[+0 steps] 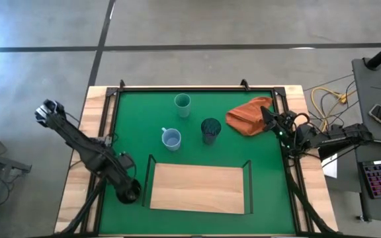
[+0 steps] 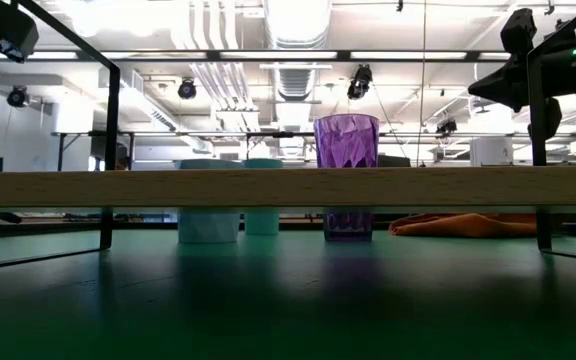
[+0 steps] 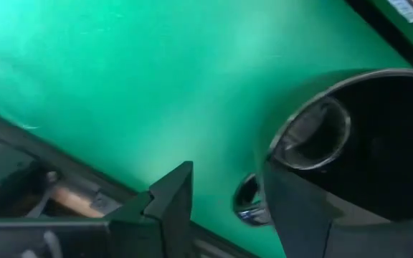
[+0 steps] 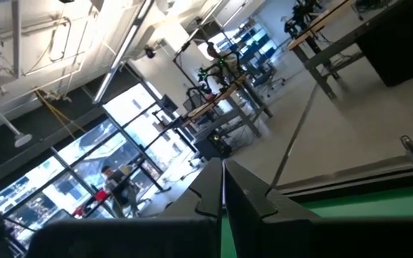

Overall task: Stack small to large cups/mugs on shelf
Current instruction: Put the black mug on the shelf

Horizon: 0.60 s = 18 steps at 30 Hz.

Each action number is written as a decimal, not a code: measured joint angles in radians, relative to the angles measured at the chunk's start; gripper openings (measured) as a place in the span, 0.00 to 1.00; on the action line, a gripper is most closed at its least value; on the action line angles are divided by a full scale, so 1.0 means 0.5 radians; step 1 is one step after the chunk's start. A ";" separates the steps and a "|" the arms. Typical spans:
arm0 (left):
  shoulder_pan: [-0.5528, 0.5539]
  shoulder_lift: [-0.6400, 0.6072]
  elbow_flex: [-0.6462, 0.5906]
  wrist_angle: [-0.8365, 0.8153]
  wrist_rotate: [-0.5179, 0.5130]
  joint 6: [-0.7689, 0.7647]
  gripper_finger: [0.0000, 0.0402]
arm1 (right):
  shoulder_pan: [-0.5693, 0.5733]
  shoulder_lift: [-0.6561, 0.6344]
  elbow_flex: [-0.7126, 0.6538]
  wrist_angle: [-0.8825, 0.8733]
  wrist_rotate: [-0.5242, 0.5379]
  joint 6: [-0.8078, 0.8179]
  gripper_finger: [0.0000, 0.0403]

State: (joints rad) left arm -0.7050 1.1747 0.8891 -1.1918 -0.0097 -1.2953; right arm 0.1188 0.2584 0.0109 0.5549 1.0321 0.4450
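Observation:
The black mug (image 1: 130, 194) stands on the green mat left of the shelf (image 1: 197, 188), a light-wood board on black uprights. My left gripper (image 1: 126, 185) is open right at the mug (image 3: 364, 143), with the mug's shiny handle (image 3: 246, 202) between its fingers. The light blue mug (image 1: 171, 139), the purple tumbler (image 1: 210, 129) and the pale teal cup (image 1: 182, 104) stand on the mat beyond the shelf. My right gripper (image 1: 268, 114) is shut and empty, raised over the orange cloth (image 1: 249, 116). My left gripper is open beside the black mug. One finger (image 3: 296, 215) stands in front of the mug's wall below the rim (image 3: 282, 147), and the other (image 3: 171, 204) is apart from it. I cannot tell whether the near finger touches the mug.
The low view looks under the shelf board (image 2: 288, 187) at the tumbler (image 2: 346, 140), the light blue mug (image 2: 208, 225) and the teal cup (image 2: 262, 222). A black frame (image 1: 177, 88) rims the mat. Cables and a keyboard lie off the table's right edge.

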 joint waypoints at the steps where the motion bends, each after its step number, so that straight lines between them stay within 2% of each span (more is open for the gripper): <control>1: -0.003 0.007 -0.007 0.040 0.000 0.000 0.39 | 0.000 0.000 0.000 0.001 0.002 0.000 0.02; 10: -0.005 0.038 -0.149 0.228 0.000 0.038 0.39 | 0.000 0.000 0.000 0.000 0.103 -0.002 0.02; 18: -0.006 0.056 -0.290 0.394 0.005 0.040 0.37 | 0.000 0.000 0.000 0.000 0.105 -0.001 0.02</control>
State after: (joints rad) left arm -0.7078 1.2028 0.7440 -0.9946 -0.0074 -1.2751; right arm 0.1188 0.2583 0.0109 0.5549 1.0847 0.4446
